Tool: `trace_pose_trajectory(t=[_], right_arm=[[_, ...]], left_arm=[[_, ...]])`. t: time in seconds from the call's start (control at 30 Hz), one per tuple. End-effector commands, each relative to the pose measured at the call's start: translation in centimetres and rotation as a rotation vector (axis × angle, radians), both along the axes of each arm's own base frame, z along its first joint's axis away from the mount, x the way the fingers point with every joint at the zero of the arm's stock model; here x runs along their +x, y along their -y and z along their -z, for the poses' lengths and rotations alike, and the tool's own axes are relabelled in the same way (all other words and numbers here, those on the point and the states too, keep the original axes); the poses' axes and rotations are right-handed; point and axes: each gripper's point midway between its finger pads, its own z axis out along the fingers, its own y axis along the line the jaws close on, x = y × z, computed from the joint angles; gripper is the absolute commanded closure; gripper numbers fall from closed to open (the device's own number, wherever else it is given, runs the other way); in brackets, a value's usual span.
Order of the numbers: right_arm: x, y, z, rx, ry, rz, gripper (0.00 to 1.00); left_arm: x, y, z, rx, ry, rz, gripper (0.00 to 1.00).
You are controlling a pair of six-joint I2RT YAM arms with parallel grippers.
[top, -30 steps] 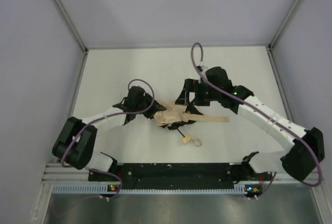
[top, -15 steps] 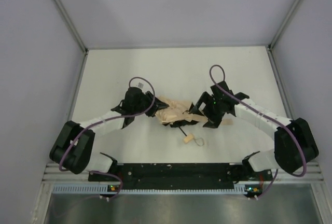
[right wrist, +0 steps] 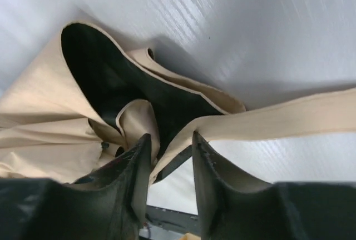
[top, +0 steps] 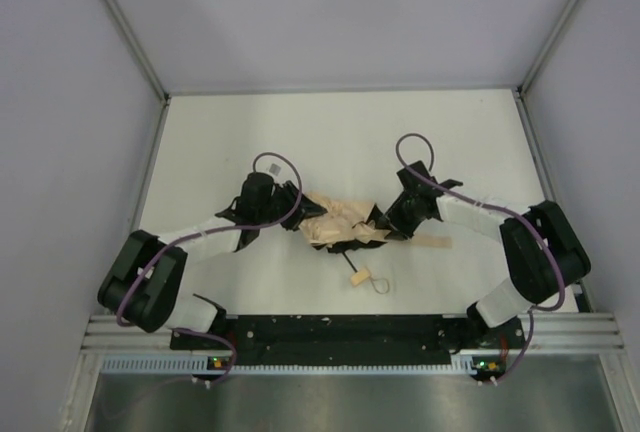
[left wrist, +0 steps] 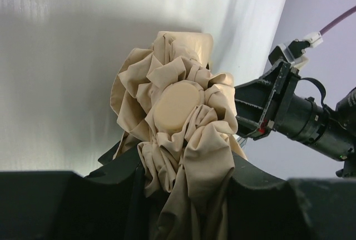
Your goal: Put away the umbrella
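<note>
The beige umbrella (top: 340, 218) lies folded and crumpled in the middle of the white table. Its thin black shaft (top: 348, 256) runs toward the front to the small tan handle (top: 359, 276) with its loop. My left gripper (top: 300, 214) is shut on the bunched canopy (left wrist: 175, 106), with fabric filling the space between the fingers (left wrist: 111, 195). My right gripper (top: 386, 226) is at the canopy's right end. In the right wrist view its jaws (right wrist: 168, 140) stand narrow but apart. The flat beige strap (right wrist: 289, 115) crosses their tips and trails right over the table (top: 432, 242).
Grey enclosure walls with metal posts (top: 125, 27) close in the table (top: 250, 132) on three sides. A black rail (top: 330, 332) with both arm bases runs along the front edge. The right arm's wrist (left wrist: 289, 112) shows just beyond the canopy in the left wrist view.
The right arm has swung in from the back, down to the umbrella's right end, and its jaws have narrowed around the strap. The left gripper has kept its hold on the canopy.
</note>
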Motion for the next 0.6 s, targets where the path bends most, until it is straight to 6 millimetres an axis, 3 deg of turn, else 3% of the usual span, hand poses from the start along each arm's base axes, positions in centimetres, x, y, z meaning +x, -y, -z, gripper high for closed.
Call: trace_pose_trajectory(t=[0.0,0.07,0.1,0.27,0.37,0.57], right_arm=[[2.8,0.3,-0.3,-0.041,0.097,-0.035,0.78],[2.9,0.2,-0.8,-0.04,0.112,-0.054,0.98],[2.9,0.3,-1.3,-0.049,0.121,-0.07,1.0],[2.8,2.5,-4.3,-0.191,0.162,-0.183,1.0],[4.6,3.2,-5.9,-0.307,0.222,-0.246,1.0],[8.9,2.1,-5.5,-0.441,0.211,-0.408,1.0]], left_arm=[[0.5,0.8,-2.0,-0.052,0.106,0.052,1.0],[0.4,0.9,-1.8,-0.042,0.109,0.061,1.0],[0.5,0.8,-1.7,-0.034,0.113,0.063,1.0],[0.4,0.4,-0.4,0.035,0.101,0.082,1.0],[0.5,0.2,0.1,0.046,0.099,0.072,1.0],[0.7,0.5,0.2,0.024,0.084,0.056,1.0]])
